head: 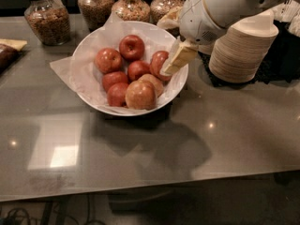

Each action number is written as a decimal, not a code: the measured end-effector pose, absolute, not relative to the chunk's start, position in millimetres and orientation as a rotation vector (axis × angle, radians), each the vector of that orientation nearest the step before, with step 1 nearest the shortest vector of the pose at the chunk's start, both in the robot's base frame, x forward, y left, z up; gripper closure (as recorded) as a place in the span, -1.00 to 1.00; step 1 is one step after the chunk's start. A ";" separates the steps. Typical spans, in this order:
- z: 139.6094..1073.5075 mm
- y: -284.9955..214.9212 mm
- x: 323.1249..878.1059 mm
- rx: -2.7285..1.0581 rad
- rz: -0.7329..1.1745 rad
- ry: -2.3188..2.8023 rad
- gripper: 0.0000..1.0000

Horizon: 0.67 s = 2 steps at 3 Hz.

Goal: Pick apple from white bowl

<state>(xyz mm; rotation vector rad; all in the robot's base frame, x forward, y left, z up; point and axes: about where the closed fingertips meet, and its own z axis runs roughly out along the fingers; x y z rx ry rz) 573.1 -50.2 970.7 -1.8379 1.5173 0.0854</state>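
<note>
The white bowl (89, 46), lined with crumpled white paper, stands on the grey counter and holds several apples. A large glossy red apple (158, 61) lies at the bowl's right side. Paler yellow-tan apples (140, 94) lie at the front and smaller dark red ones (131, 47) at the back and left. My gripper (171, 39) reaches in from the upper right and hangs over the bowl's right rim. It is open and empty. Its lower cream finger (178, 57) sits just right of the large red apple and hides its edge.
A stack of beige disposable bowls (243, 50) stands on a black mat right of the white bowl, behind my arm. Several glass jars (47, 18) of grains line the back edge. A wrapped item (9, 50) lies at the far left.
</note>
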 end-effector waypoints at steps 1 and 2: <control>963.6 -39.5 579.8 -1.868 0.132 1.482 -0.46; 953.9 -35.9 584.3 -1.885 0.170 1.471 -0.48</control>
